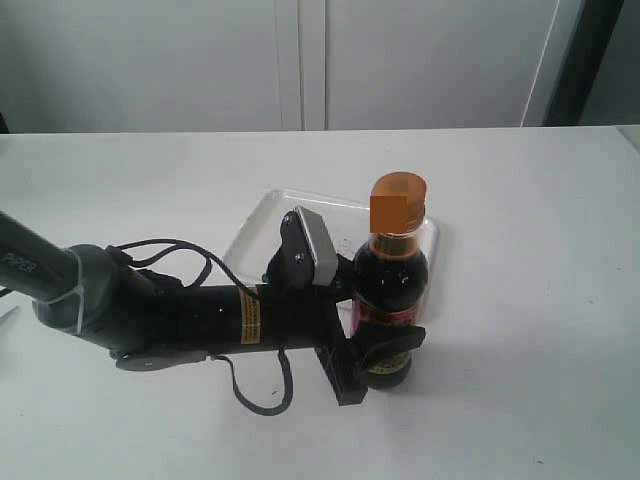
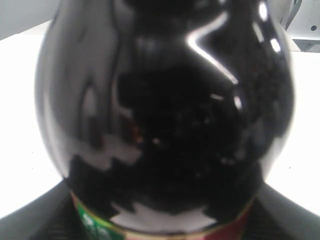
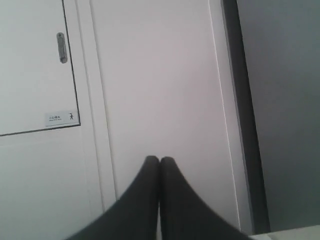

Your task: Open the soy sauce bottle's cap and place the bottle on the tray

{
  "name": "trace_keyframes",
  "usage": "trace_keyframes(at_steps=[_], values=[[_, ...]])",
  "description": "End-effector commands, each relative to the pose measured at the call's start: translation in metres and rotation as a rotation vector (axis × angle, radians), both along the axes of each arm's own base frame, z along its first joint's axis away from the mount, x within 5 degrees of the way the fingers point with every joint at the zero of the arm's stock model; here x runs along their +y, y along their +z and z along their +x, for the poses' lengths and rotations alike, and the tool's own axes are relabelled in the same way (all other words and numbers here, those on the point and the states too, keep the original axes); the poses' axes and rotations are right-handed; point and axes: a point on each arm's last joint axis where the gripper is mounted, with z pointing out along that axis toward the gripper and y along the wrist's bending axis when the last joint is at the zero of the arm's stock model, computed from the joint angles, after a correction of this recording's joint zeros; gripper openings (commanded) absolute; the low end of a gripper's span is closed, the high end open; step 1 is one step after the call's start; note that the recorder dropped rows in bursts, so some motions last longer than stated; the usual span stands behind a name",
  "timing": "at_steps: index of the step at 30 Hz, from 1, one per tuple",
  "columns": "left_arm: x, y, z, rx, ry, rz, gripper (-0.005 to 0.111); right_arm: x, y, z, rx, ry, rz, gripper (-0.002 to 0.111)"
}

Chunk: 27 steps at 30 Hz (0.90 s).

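Note:
The soy sauce bottle [image 1: 392,275] stands upright, dark liquid inside, pink and red label low on its body. Its orange-brown cap [image 1: 398,200] sits on the neck; no white spout shows. My left gripper [image 1: 388,340] is shut on the bottle's lower body, one finger wrapped across the front. The bottle's dark belly [image 2: 160,110] fills the left wrist view, with the left gripper [image 2: 162,227] at its label. Behind the bottle lies the white tray [image 1: 262,225], partly hidden by the arm; the bottle's base sits nearer the camera than the tray. My right gripper [image 3: 160,160] is shut on nothing, pointing at a wall.
The white table [image 1: 520,330] stretches to the right and front of the bottle. White cabinet doors [image 1: 300,60] stand behind the table. The left arm [image 1: 180,310] lies across the table's left front, with a loose black cable [image 1: 255,395].

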Motion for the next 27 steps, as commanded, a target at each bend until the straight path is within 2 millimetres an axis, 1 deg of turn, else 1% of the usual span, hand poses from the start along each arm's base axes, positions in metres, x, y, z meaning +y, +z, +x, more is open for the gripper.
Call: trace_keyframes(at_steps=[1,2,3,5,7,11,13,16,18,20,23,27], values=[[-0.001,-0.004,-0.003,-0.007,-0.033,0.027,0.000,0.002,0.032,0.022,0.001,-0.021,-0.137,0.000],[-0.001,-0.004,-0.003,-0.007,-0.033,0.027,0.000,0.003,0.039,0.027,-0.006,-0.021,-0.166,0.000],[-0.001,-0.004,-0.003,-0.007,-0.033,0.027,0.000,0.004,0.043,0.037,0.013,-0.019,-0.179,0.000],[-0.001,-0.004,-0.003,-0.007,-0.033,0.027,0.000,0.003,0.053,0.051,0.040,-0.017,-0.179,0.000],[-0.001,-0.004,-0.003,-0.007,-0.033,0.027,0.000,0.003,0.056,0.066,0.076,-0.013,-0.189,0.000],[-0.001,-0.004,-0.003,-0.007,-0.033,0.027,0.000,0.007,0.056,0.095,0.116,0.009,-0.292,0.000],[-0.001,-0.004,-0.003,-0.007,-0.033,0.027,0.000,0.010,0.053,0.108,0.128,0.027,-0.336,0.000],[-0.001,-0.004,-0.003,-0.007,-0.033,0.027,0.000,0.018,0.043,0.124,0.161,0.075,-0.537,0.000],[-0.001,-0.004,-0.003,-0.007,-0.033,0.027,0.000,0.022,0.035,0.131,0.181,0.107,-0.634,0.000],[-0.001,-0.004,-0.003,-0.009,-0.034,0.027,0.000,0.024,0.029,0.136,0.199,0.131,-0.690,0.000],[-0.001,-0.004,-0.003,-0.009,-0.034,0.027,0.000,0.025,0.021,0.143,0.230,0.152,-0.707,0.000],[-0.001,-0.004,-0.003,-0.009,-0.034,0.027,0.000,0.039,0.012,0.146,0.232,0.237,-0.821,0.000]])
